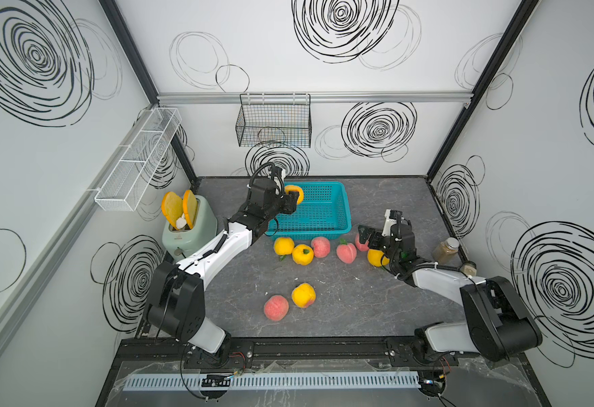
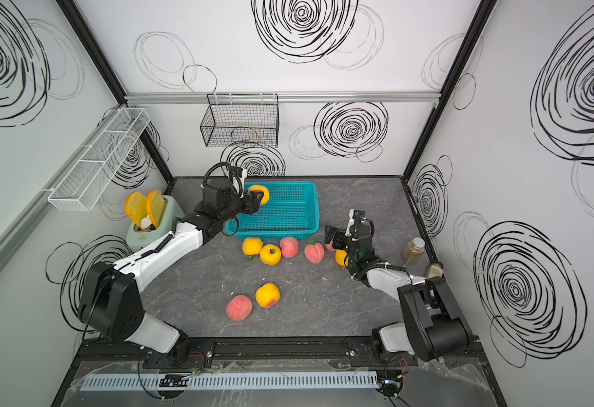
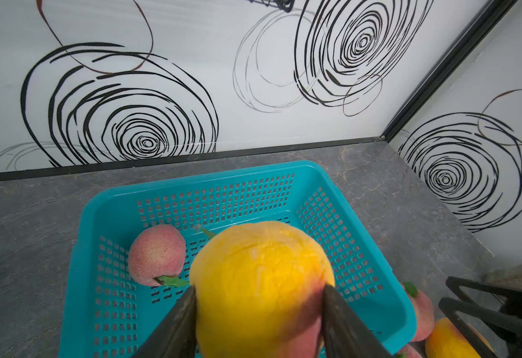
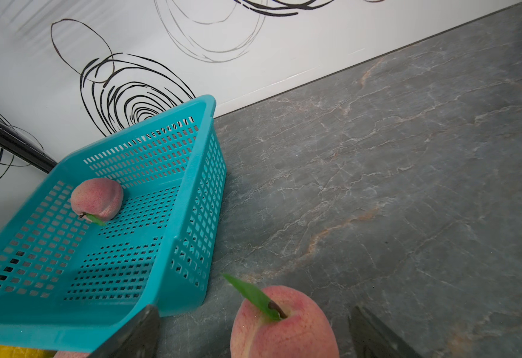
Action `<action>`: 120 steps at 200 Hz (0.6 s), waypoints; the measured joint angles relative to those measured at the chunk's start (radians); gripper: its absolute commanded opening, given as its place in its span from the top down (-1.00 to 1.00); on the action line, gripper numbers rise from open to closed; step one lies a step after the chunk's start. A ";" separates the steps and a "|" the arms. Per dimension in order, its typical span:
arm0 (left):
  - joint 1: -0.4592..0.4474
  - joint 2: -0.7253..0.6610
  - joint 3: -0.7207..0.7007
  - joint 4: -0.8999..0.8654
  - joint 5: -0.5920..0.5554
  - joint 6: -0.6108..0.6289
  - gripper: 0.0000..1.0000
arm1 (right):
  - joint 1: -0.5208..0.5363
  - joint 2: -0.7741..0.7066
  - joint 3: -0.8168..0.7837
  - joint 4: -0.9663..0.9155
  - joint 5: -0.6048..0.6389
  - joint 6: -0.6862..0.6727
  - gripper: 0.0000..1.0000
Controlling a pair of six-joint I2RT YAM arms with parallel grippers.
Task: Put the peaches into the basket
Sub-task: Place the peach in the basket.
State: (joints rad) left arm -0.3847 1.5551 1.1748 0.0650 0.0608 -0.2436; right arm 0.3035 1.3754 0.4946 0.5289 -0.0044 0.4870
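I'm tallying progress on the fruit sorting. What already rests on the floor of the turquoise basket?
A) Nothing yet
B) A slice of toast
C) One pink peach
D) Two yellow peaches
C: both wrist views show a single pink peach lying on the floor of the basket, while the yellow peach is clamped in the left gripper above it, not yet set down.
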 measured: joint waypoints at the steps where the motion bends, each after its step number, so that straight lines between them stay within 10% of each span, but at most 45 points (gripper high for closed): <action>1: 0.001 0.002 0.000 0.001 0.001 0.000 -0.03 | 0.000 0.000 0.000 0.000 0.000 0.000 -0.98; 120: 0.046 0.229 0.066 0.150 0.056 0.007 -0.02 | 0.000 0.002 -0.003 0.003 0.001 0.001 -0.99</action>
State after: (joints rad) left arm -0.3386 1.7836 1.2407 0.2153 0.1169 -0.2363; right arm 0.3035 1.3773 0.4915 0.5323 -0.0036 0.4877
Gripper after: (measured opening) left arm 0.600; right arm 0.992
